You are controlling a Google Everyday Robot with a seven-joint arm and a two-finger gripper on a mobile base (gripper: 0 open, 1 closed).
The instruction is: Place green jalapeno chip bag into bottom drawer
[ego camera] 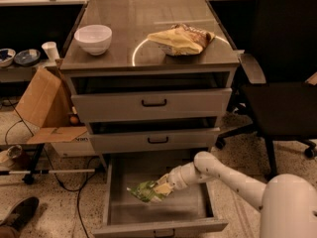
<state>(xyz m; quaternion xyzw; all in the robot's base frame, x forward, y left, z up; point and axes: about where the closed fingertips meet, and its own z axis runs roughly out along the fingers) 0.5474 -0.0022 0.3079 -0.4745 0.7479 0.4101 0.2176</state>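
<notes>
The green jalapeno chip bag (pixel 146 191) is a small crinkly light-green bag with pale patches. It hangs low inside the open bottom drawer (pixel 115 213), just above its grey tray, left of centre. My gripper (pixel 165 185) is shut on the bag's right end; the white arm reaches in from the lower right. The drawer is pulled fully out, with its small dark handle at the front edge.
On the cabinet top sit a white bowl (pixel 93 38) and a larger yellow and brown chip bag (pixel 180 39). The two upper drawers (pixel 153 103) are slightly open. A black office chair (pixel 281 78) stands at the right, a cardboard box (pixel 41 103) and cables at the left.
</notes>
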